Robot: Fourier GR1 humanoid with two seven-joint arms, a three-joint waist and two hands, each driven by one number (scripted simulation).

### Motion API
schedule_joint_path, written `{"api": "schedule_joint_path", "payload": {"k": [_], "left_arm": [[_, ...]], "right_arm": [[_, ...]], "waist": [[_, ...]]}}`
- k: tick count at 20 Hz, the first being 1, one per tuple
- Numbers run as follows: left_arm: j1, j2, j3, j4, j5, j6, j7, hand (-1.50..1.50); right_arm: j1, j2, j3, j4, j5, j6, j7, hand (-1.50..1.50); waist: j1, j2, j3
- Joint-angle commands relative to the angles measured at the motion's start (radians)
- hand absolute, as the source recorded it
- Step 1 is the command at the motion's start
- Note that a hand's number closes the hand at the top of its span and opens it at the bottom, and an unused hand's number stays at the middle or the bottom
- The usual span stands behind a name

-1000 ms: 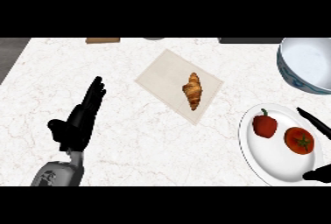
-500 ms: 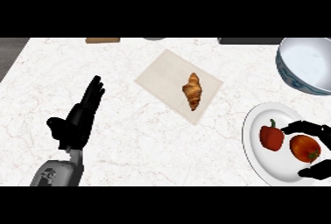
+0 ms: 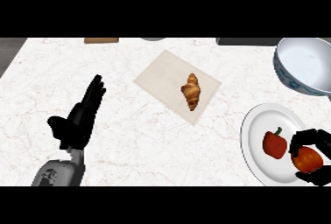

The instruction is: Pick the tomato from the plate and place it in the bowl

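A white plate (image 3: 258, 127) lies at the lower right of the counter. On it sit a red pepper (image 3: 274, 145) with a green stem and, to its right, an orange-red tomato (image 3: 308, 159). My right hand (image 3: 315, 141) reaches in from the right edge, its fingers and thumb curled round the tomato from above and below. A white bowl (image 3: 304, 63) with a patterned outside stands at the upper right, beyond the plate. My left hand (image 3: 80, 118) rests open at the left, fingers pointing away from me.
A croissant (image 3: 191, 91) lies on a pale napkin (image 3: 165, 74) in the middle of the counter. A brown thing (image 3: 101, 40) and a dark thing (image 3: 245, 41) sit along the far edge.
My right hand has closed its fingers round the tomato; a second ago they were straight beside it. The plate's contents have shifted slightly toward me. The left hand has not moved.
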State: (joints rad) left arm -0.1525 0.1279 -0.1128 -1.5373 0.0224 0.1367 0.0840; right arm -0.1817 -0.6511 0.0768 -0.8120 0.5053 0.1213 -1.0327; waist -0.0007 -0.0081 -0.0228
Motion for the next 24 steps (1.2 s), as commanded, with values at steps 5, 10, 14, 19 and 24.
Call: {"api": "schedule_joint_path", "payload": {"k": [5, 10, 14, 19, 24], "left_arm": [[0.004, -0.005, -0.011, 0.004, 0.0, -0.015, -0.009, 0.0], [-0.002, -0.006, -0.015, 0.012, 0.0, -0.019, 0.006, 0.0], [0.0, -0.007, -0.01, -0.005, -0.013, 0.002, 0.014, 0.0], [0.035, 0.002, 0.011, 0.041, -0.013, -0.01, -0.048, 0.0], [0.023, -0.014, 0.012, 0.043, -0.021, 0.004, -0.055, 0.0]], "right_arm": [[-0.125, 0.254, -0.131, 0.033, -0.174, 0.0, 0.366, 1.5], [-0.298, 0.421, -0.265, -0.013, -0.282, -0.182, 0.645, 1.5], [-0.439, 0.467, -0.214, -0.18, -0.171, -0.412, 0.826, 1.5], [-0.464, 0.469, -0.114, -0.386, 0.006, -0.531, 1.097, 1.5], [-0.592, 0.387, -0.079, -0.483, 0.166, -0.452, 1.463, 1.5]], "waist": [[0.022, 0.008, 0.02], [0.028, -0.001, 0.018], [0.006, -0.011, 0.018], [-0.021, -0.006, 0.019], [-0.017, -0.002, 0.02]]}}
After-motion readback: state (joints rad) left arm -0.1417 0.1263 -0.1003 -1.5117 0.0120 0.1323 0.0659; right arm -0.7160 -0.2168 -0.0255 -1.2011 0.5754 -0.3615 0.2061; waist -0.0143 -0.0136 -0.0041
